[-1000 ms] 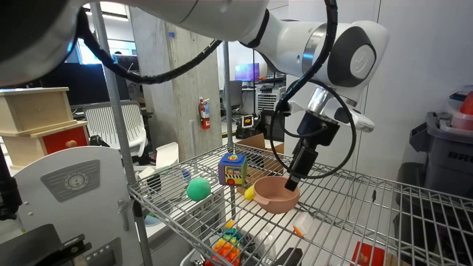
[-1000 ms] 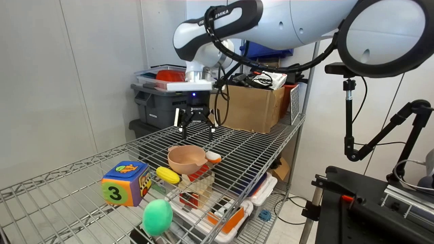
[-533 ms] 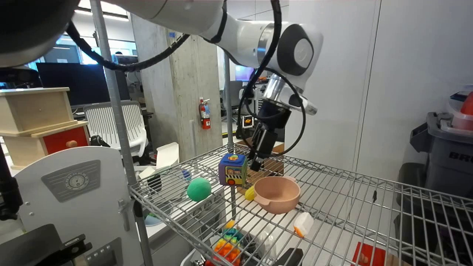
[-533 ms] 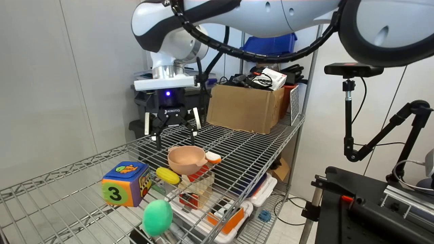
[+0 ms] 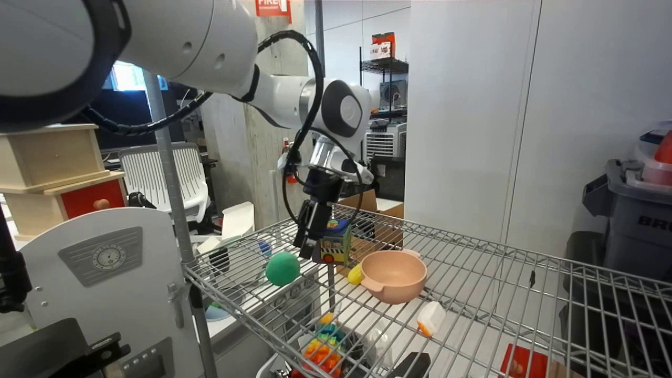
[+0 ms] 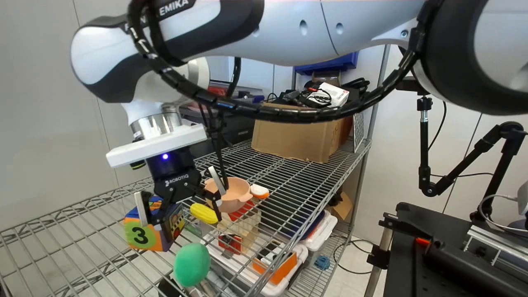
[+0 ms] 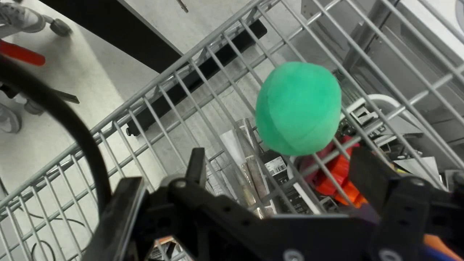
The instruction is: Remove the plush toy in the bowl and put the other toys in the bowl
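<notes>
Grasping of ball (image 7: 299,108) is judged curr. step, not yet done. Gripper (image 7: 277,161) is spread wide near it, w/ nothing held. Plush (image 6: 259,191) (orange/white) is seen outside bowl (image 5: 394,286), just beside. Next req'd: approach to be centred over ball, lowered before closure; yellow toy (image 6: 203,213) to follow.

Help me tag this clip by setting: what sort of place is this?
Probably a robotics lab, perhaps sharing office space: a robot arm hangs over a wire shelf, and a white chair stands in the background.
</notes>
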Motion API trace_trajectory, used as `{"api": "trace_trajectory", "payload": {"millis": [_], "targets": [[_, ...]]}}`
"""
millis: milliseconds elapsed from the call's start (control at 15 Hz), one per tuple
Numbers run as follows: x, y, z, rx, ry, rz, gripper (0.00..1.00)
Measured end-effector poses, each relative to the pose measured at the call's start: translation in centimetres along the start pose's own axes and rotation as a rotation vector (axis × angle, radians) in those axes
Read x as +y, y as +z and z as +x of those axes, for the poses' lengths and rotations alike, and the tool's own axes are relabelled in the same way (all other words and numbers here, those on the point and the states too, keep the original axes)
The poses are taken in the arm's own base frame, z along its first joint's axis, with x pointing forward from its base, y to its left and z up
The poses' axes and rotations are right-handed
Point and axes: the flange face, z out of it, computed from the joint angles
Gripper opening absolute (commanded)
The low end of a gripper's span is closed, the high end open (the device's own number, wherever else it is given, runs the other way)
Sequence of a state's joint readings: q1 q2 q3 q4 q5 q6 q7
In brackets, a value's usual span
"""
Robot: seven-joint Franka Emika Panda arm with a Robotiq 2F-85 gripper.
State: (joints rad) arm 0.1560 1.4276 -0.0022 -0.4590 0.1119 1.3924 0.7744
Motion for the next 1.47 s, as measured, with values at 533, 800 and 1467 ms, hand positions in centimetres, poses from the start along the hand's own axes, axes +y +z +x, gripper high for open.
{"api": "trace_trajectory", "payload": {"millis": [533,800,1467], "targets": [[-4.6,4.6,-3.5,0.048,-0.08,-0.111,0.68],[-4.3,4.6,-2.9,0.081,-0.071,-0.131,0.35],[-3.1,0.2,-1.4,0.197,-0.06,-0.074,0.04]]}}
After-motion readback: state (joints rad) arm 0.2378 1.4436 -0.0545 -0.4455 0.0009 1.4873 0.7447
